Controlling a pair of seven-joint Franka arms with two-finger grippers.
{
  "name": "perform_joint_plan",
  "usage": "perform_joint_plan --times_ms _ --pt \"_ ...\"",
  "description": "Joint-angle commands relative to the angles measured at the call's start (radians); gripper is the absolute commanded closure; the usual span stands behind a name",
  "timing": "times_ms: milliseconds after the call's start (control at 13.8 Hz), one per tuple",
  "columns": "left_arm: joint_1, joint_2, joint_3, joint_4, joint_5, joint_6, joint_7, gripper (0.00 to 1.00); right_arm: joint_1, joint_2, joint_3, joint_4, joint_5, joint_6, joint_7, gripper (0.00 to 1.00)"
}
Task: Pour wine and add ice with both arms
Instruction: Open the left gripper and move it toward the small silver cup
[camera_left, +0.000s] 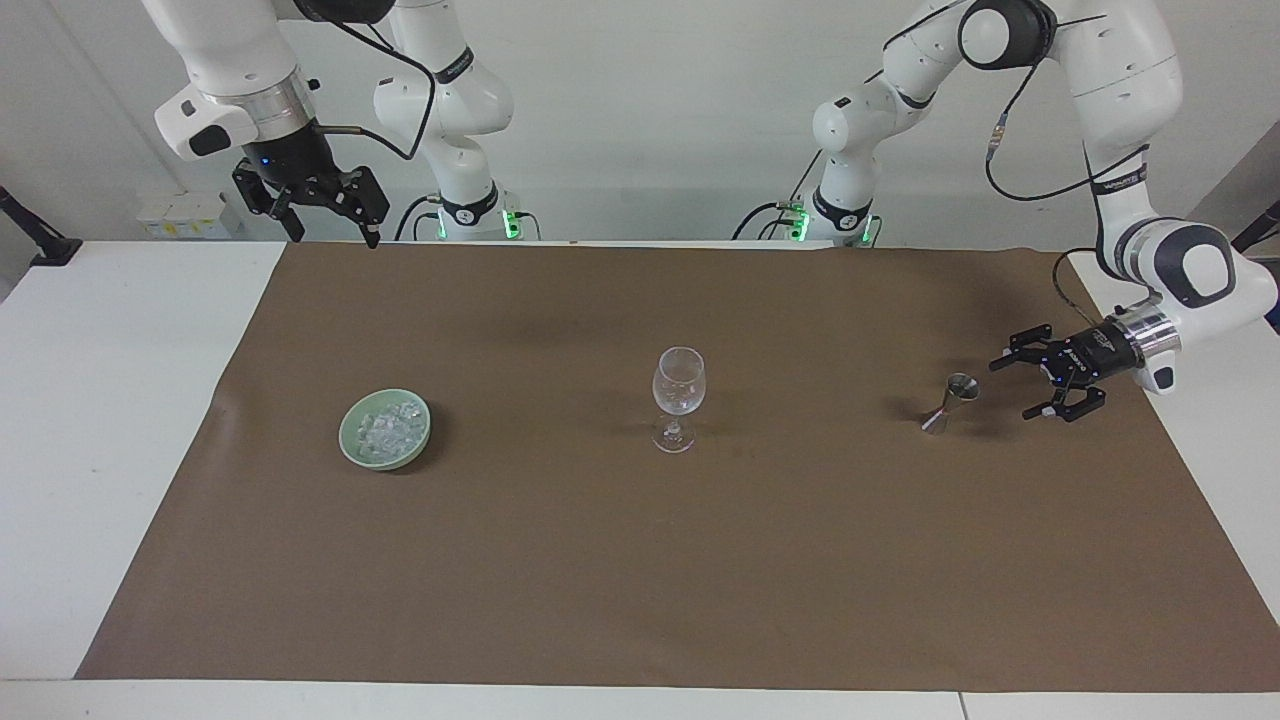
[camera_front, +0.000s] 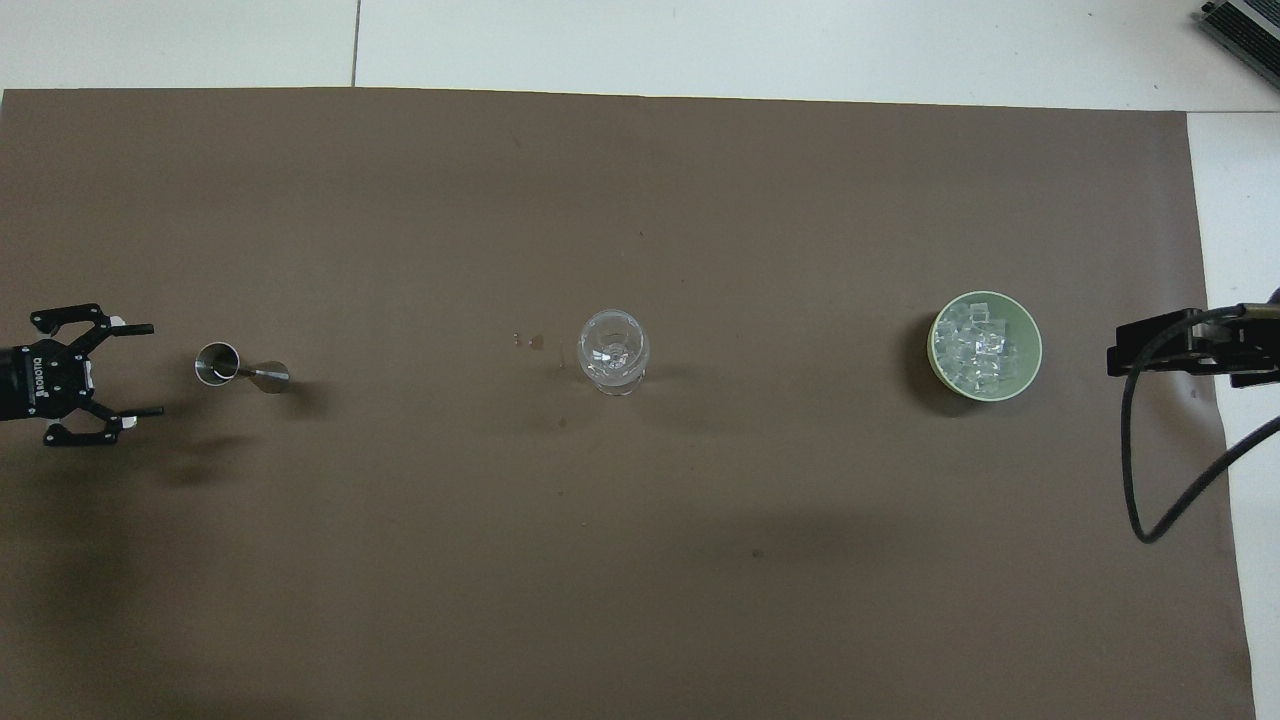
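Ice (camera_left: 388, 430) is heaped in the bowl (camera_left: 352, 449); left pincer (camera_left: 1012, 387) is held wide open, empty, beside the jigger (camera_left: 948, 402) — right pincer (camera_left: 333, 227) is likewise spread, empty.

The right gripper (camera_front: 1190, 350) is cut off by the overhead view's edge, its fingertips unseen there.

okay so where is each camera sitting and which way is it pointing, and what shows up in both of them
Facing view: high across the table, looking at the robots; both arms show in part, left gripper open beside the jigger, right gripper open, raised, waiting.
Overhead view: high above the robots' end, looking steeply down; only the left gripper and part of the right gripper show.
Shared: jigger, wine glass, green bowl of ice, brown mat.
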Motion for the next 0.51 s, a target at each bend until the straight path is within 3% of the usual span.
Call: perform_joint_plan --times_ms 0,433 --pt "0.012 -0.004 -0.008 -0.008 -0.023 0.000 -0.012 0.00 -0.009 -0.021 0.005 -0.023 0.013 0.000 -0.023 0.00" --pt "0.005 -0.002 -0.009 -0.020 -0.039 -0.007 -0.012 0.00 -0.009 -0.021 0.005 -0.021 0.013 0.000 -0.023 0.00"
